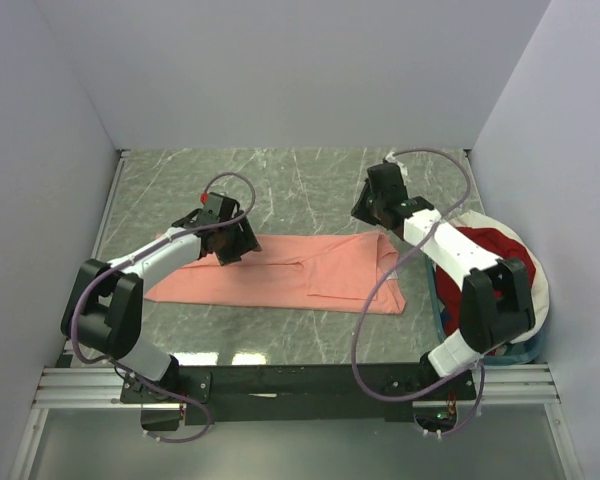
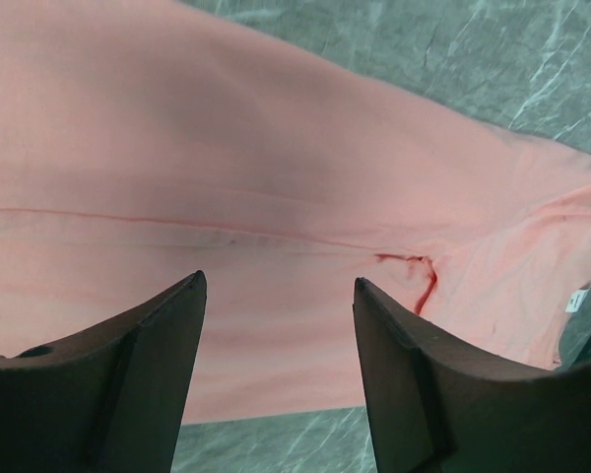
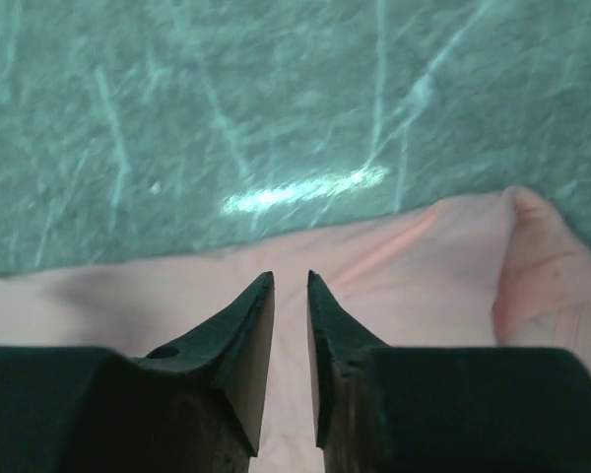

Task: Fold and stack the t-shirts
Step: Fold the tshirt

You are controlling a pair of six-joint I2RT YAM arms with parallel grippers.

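- Left pincer (image 2: pixel 278 279) hangs released, its jaws wide apart with nothing between them. It is over the left part of the salmon-pink t-shirt (image 2: pixel 276 148), close to the cloth's far edge. That spread probably suits taking a bite of cloth for the next fold.
- Right pincer (image 3: pixel 288 278) sits over the shirt's far right corner with its jaws nearly together and a slim gap showing. Whether thin cloth is nipped there I cannot tell.
- The pink shirt lies flat as a long band across the middle of the desk (image 1: pixel 280 190), nearer the near edge. Its right end is already doubled over itself, and the white neck label (image 2: pixel 574 299) peeks out there. One arm at each end looks set for a fold across.
- Dark red t-shirt (image 1: pixel 485 245) waits bunched in the basket (image 1: pixel 540 290) at the desk's right edge, toward the near corner.
- Bare desk runs from the shirt's far edge to the back edge, giving space to swing cloth. The near edge is tight against the arm bases, the basket crowds the right edge, and side walls hem in both arms.
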